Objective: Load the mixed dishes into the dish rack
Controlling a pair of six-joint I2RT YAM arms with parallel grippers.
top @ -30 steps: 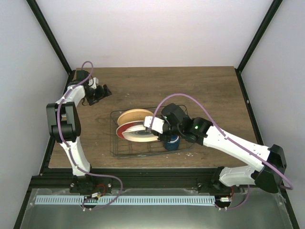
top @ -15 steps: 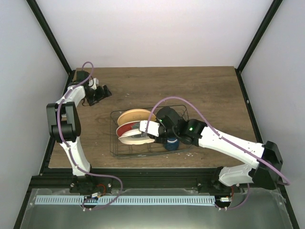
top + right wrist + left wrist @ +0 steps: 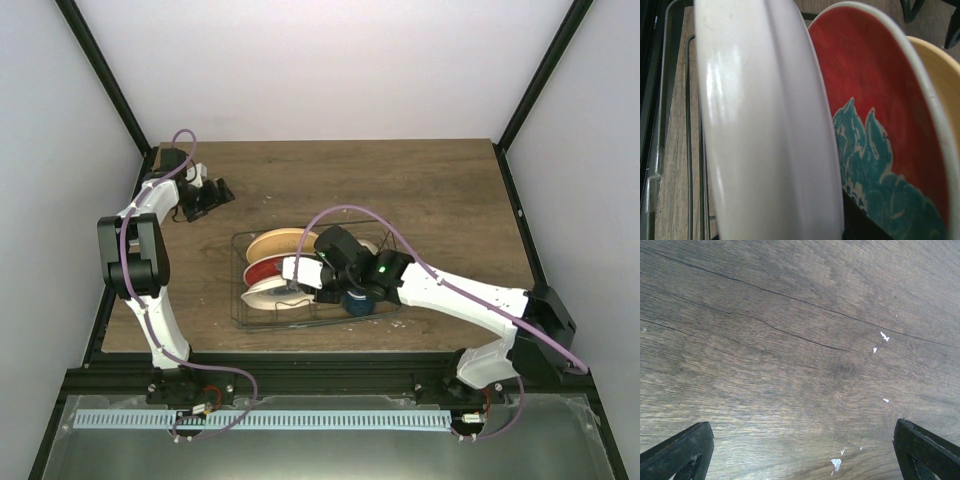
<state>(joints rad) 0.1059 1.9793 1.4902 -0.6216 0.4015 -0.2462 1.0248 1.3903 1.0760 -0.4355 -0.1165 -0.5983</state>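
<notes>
The wire dish rack (image 3: 238,300) sits mid-table. In it the orange-yellow plate (image 3: 272,243) and the red plate with teal flowers (image 3: 262,269) stand on edge. My right gripper (image 3: 304,277) is shut on the white plate (image 3: 268,293), held on edge just in front of the red plate, inside the rack. In the right wrist view the white plate's underside (image 3: 765,130) fills the left, with the red plate (image 3: 875,115) and the orange-yellow plate (image 3: 945,75) behind it. The dark blue mug (image 3: 358,301) stands in the rack under my right arm. The cream bowl is mostly hidden behind my right gripper. My left gripper (image 3: 205,196) is open and empty at the far left.
The left wrist view shows bare wooden table (image 3: 800,340) between my spread fingertips (image 3: 680,452). The rack's wire (image 3: 689,125) and the table's near metal edge (image 3: 655,100) show beside the white plate. Black frame posts stand at the table's back corners.
My right arm has moved left with the white plate and lowered it into the rack, in front of the red plate. The left arm has not moved.
</notes>
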